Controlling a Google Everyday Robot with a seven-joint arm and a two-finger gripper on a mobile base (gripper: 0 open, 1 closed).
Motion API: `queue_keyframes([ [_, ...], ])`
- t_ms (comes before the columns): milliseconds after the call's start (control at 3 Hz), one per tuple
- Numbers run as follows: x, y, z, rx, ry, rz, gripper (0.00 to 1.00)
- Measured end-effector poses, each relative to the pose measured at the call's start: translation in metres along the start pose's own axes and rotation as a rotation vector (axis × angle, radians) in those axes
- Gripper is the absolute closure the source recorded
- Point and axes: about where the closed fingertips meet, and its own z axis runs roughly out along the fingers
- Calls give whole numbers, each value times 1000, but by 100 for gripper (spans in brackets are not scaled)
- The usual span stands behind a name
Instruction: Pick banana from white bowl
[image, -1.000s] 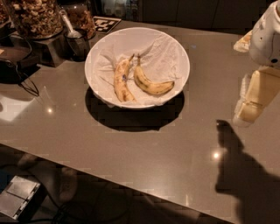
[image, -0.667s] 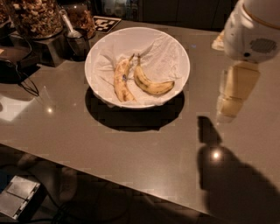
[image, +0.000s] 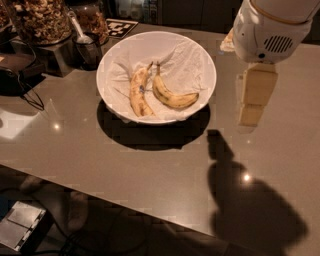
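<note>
The white bowl (image: 202, 55) sits on the grey table, lined with crumpled white paper. Inside it lies the strongly curved, deeper-yellow banana (image: 172, 97) with a dark stem tip, right of centre. A straighter, paler banana (image: 137, 91) with brown patches lies beside it on the left. My gripper (image: 251, 114) hangs from the white arm at the upper right, just right of the bowl's rim and above the table, apart from both bananas.
Glass jars of granola (image: 39, 20) and a metal cup with a spoon (image: 88, 46) stand on a stand at the back left. A marker tag (image: 122, 26) lies behind the bowl. The table's front edge (image: 100, 187) runs diagonally; a box lies on the floor (image: 20, 225).
My arm and gripper have moved left, from the right edge of the view toward the bowl's right side. The bananas and bowl have not moved.
</note>
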Motion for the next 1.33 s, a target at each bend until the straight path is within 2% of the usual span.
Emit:
queue_keyframes([
  [333, -14, -26, 0, 25, -33, 55, 0],
  [667, -29, -58, 0, 22, -48, 112, 0],
  [1000, -38, -68, -6, 58, -77, 109, 0],
  [1333, -42, -75, 7, 85, -68, 148, 0],
])
